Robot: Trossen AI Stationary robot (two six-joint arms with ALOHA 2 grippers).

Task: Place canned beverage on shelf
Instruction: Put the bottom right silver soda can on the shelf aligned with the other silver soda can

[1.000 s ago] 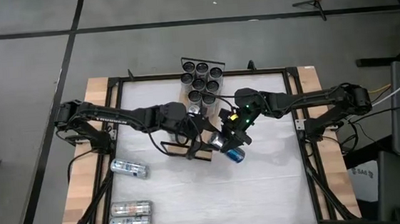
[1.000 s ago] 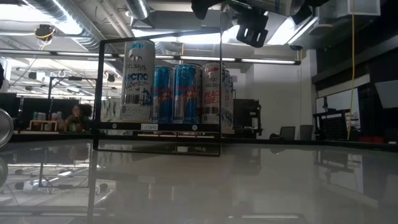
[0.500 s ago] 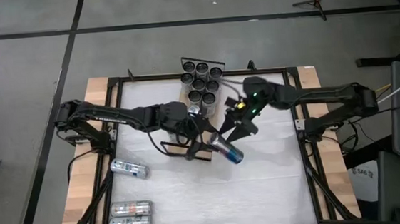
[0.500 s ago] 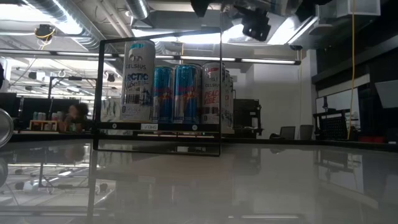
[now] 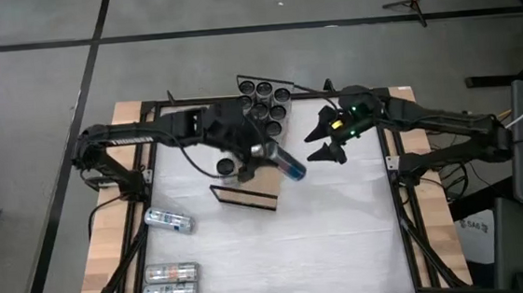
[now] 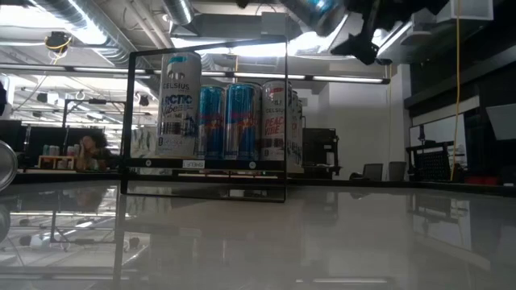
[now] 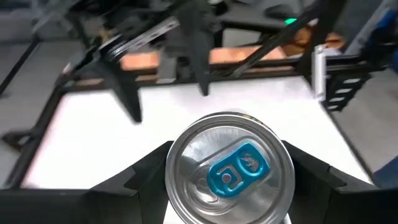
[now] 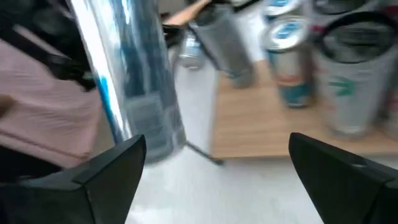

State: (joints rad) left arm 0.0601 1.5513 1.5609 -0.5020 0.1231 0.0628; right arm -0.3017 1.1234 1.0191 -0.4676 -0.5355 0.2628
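left claw point(image 5: 264, 153) is now holding the can point(image 5: 288, 163) alone, right claw point(image 5: 321, 147) backing off wide open and empty, so shelf point(image 5: 255, 162) placement is next.

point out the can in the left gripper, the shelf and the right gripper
can point(image 7: 229, 171), left wrist view, on its silver top by the blue tab
shelf point(image 5: 250, 198), high view, on the bare wood at its near end
right gripper point(image 5: 318, 146), high view, between its open fingertips

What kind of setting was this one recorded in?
Most likely a robotics lab or workshop in an open industrial space. The white table stands on a bare grey floor with a tripod nearby; the low view shows exposed ceiling ducts, strip lights, and desks with office chairs behind the shelf.
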